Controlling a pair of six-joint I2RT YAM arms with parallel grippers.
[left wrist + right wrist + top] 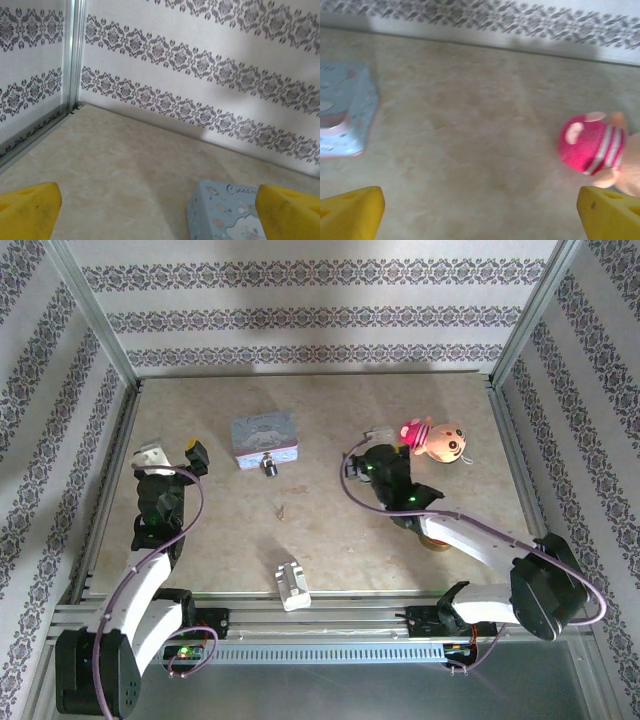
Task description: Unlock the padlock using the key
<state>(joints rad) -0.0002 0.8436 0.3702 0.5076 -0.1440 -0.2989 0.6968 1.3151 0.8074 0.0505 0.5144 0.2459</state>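
The padlock (269, 466), small and silver-grey, stands just in front of the pale blue tin (264, 438). The key (281, 510) is a tiny brownish speck on the table a little nearer than the padlock. My left gripper (172, 455) hangs open left of the tin, nothing between its yellow fingertips (27, 209). In the left wrist view that gripper (159, 215) faces the back left corner. My right gripper (388, 443) is open to the right of the tin, beside a plush toy. In the right wrist view it (480, 215) has bare table between its pads.
A pink plush toy (437, 438) (592, 145) lies at the right. A whitish ridged block (292, 585) sits near the front edge. The tin shows at the lower right of the left wrist view (225, 215) and at the left of the right wrist view (342, 110). Patterned walls enclose the table.
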